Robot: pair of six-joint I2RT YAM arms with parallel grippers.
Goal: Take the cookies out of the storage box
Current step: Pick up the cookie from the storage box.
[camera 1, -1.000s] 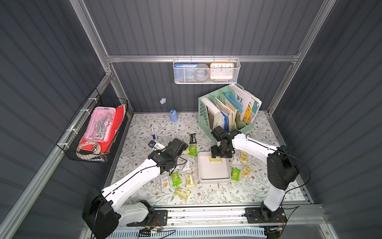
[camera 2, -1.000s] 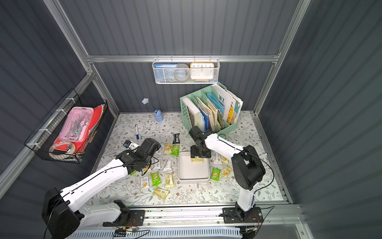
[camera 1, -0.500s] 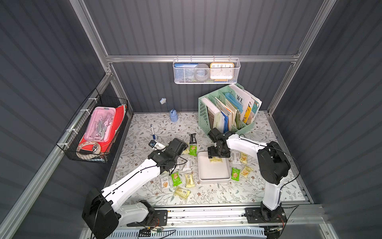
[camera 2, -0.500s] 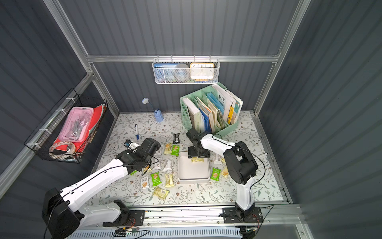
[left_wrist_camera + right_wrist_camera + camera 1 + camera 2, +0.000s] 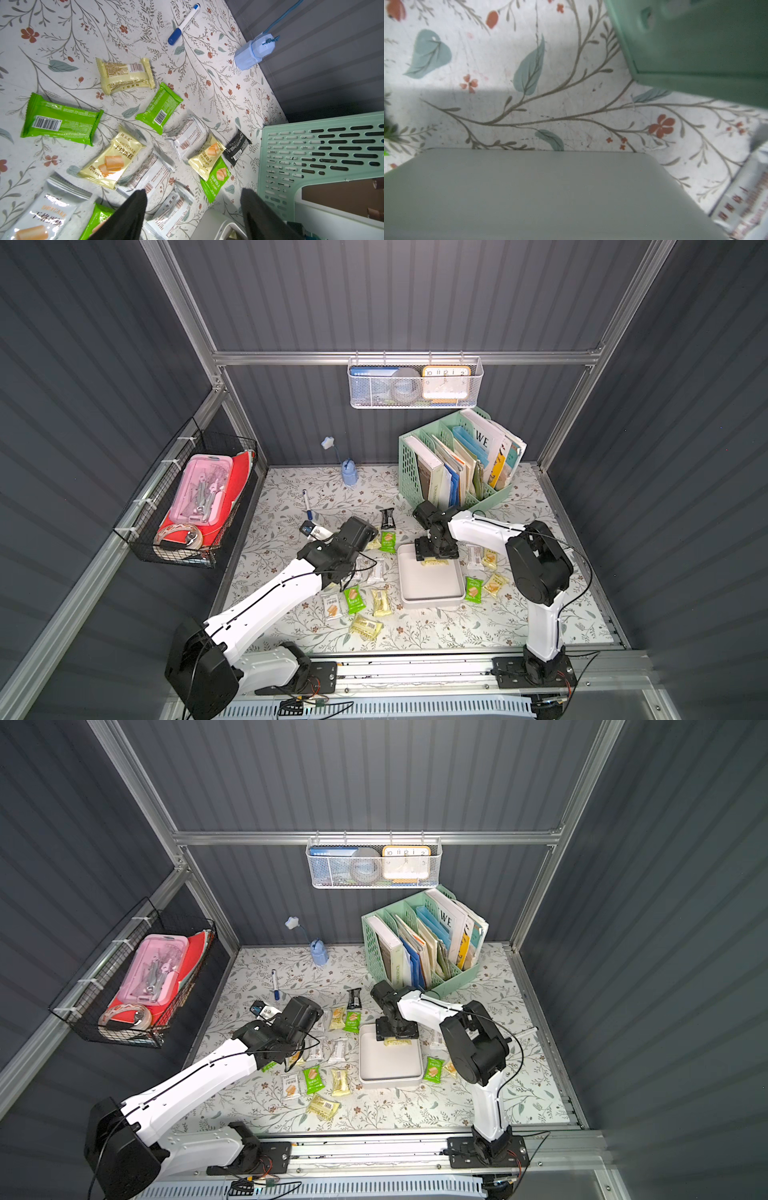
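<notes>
The storage box (image 5: 432,599) (image 5: 388,1073) is a shallow white tray at mid-table. One pale yellow cookie (image 5: 435,562) (image 5: 397,1041) lies at its far end. My right gripper (image 5: 436,552) (image 5: 397,1031) points down right over that packet, and its fingers look spread open. The right wrist view shows the box wall (image 5: 529,193), the flowered table top, part of the green organizer and a white packet. Several more cookies lie on the table on both sides of the box, among them a green one (image 5: 388,541) and a black one (image 5: 387,518). My left gripper (image 5: 193,190) (image 5: 361,533) hangs open and holds nothing above the packets left of the box.
A mint-green file organizer (image 5: 457,477) (image 5: 695,41) full of books stands just behind the box. A blue-capped marker (image 5: 306,506) (image 5: 184,24) and a small blue device (image 5: 349,473) lie toward the back. A black wire basket (image 5: 187,506) hangs on the left wall.
My right arm has swung a little to the left and its gripper has settled over the far end of the box. The left arm has not moved.
</notes>
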